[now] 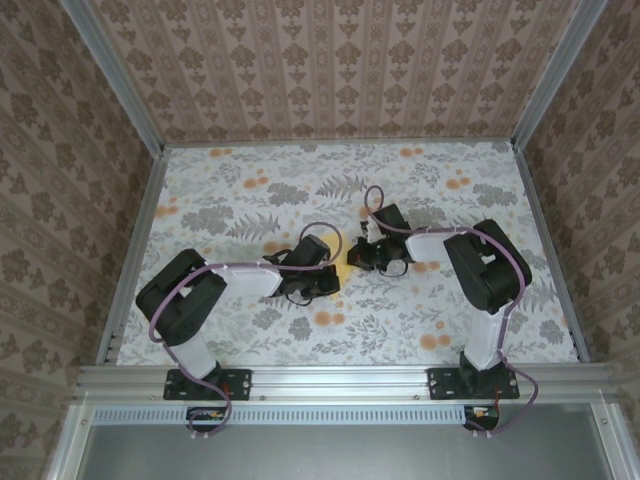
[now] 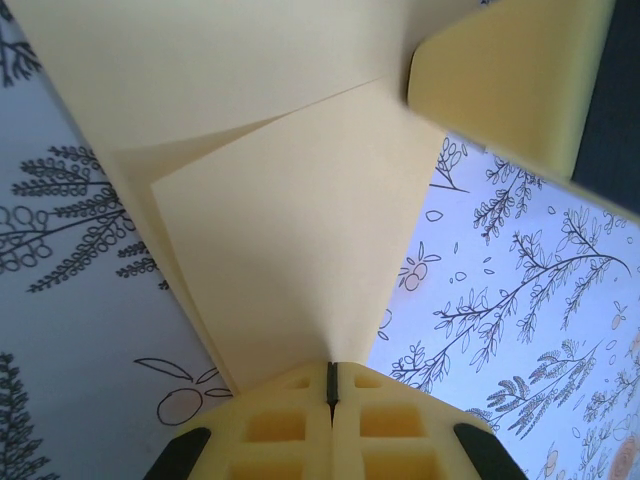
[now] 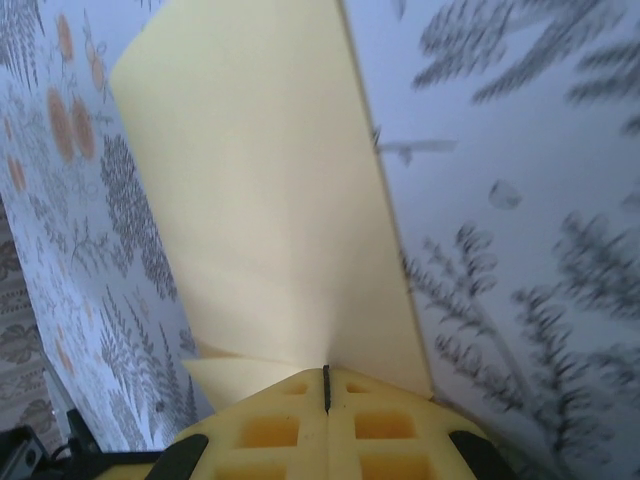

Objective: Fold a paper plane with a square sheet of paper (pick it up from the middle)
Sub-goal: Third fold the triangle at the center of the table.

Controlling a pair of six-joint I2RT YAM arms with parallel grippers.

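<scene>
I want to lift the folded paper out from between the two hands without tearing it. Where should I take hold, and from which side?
Pinch the free middle span of the folded paper, between the left hand and right hand, both shut on opposite ends. Probably come from above or the far side: the arms crowd the near side.

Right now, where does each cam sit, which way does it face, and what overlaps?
Top external: above and behind the bases, looking down at the floral table; both arms show, left claw and right claw meeting at the paper sheet.
Left wrist: on the left wrist, looking along its shut claw at the folded sheet; own fingers at bottom.
Right wrist: same on the right; own fingers pinch the sheet.
Shared: sheet and table.
</scene>
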